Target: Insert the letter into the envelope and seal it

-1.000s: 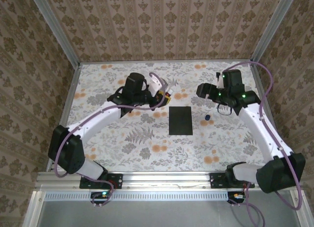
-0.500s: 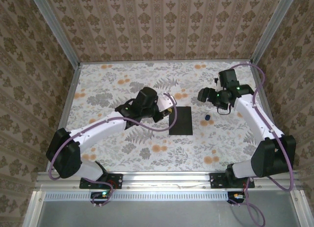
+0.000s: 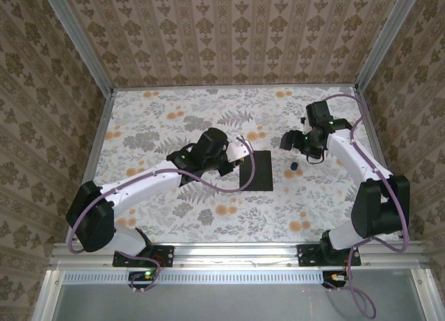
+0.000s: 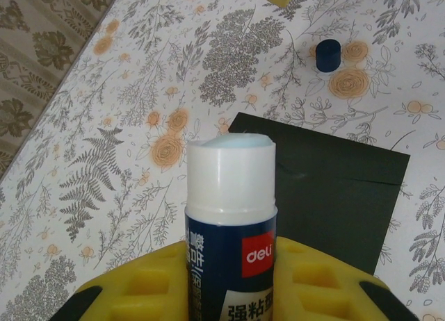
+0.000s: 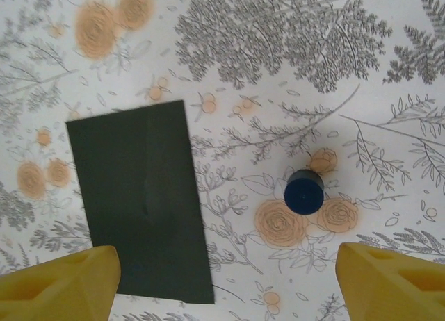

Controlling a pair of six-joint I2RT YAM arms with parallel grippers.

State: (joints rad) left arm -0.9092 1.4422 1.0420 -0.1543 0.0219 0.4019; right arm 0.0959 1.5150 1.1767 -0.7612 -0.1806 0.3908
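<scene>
**Glue stick poised at envelope's edge, second arm waits open-handed**

Nearest the arm bases, the black envelope [image 3: 256,171] lies flat on the flowered table [image 3: 174,119]. Its long axis runs 12 to 6 in the overhead view. A small blue cap [image 3: 293,167] stands near it at 3 o'clock. The left gripper [image 3: 231,154] sits just beside the envelope's 10 o'clock corner, jaws clamped on an uncapped glue stick [image 4: 229,196]. Farther back, at the envelope's 1 o'clock, the right gripper [image 3: 295,140] hovers with its jaws spread wide and nothing between them.

The left arm is the nearer of the two and carries the glue. The coming move likely depends on bringing the stick's tip across toward 4 o'clock, where the envelope lies from it in the left wrist camera. That camera shows pale glue standing proud of the tube. Whether the glue touches paper cannot be told.

The right wrist camera alone shows a faint crease along the envelope's length, with the cap at 1 o'clock of the empty jaws. Whether the letter is inside cannot be told.
</scene>
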